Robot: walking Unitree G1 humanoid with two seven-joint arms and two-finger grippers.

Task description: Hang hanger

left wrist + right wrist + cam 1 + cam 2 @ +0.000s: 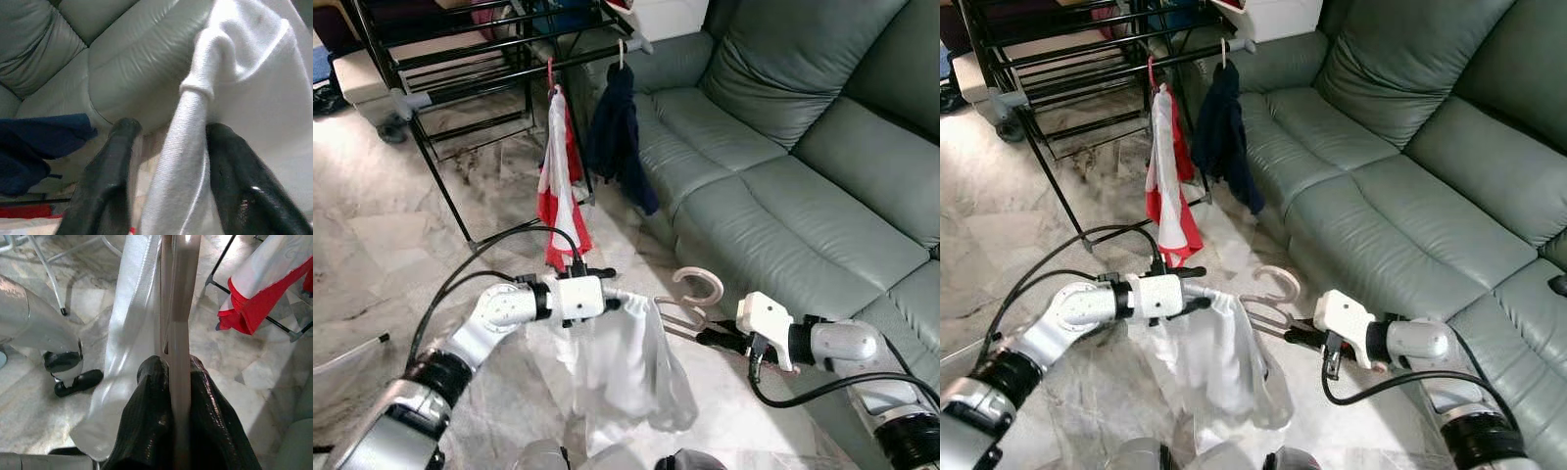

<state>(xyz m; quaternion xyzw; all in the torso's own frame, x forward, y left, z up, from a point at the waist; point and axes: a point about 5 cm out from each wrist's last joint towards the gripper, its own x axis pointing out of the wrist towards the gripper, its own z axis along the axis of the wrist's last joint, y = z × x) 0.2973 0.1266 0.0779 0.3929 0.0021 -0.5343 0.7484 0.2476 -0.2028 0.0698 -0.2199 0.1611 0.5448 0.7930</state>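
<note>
- Right gripper (713, 339), lower right: clamped on pale hanger (690, 304).
- Left gripper (613, 292), lower centre: fingers narrowly parted around white garment (626, 367).
- Drying rack (460, 59), upper left.

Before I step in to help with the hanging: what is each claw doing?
Left claw: parted around the white garment.
Right claw: closed on the hanger.

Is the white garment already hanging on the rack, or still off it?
Off it. The white garment hangs between the grippers: left gripper around its edge, right gripper clamping its hanger, short of the rack.
</note>
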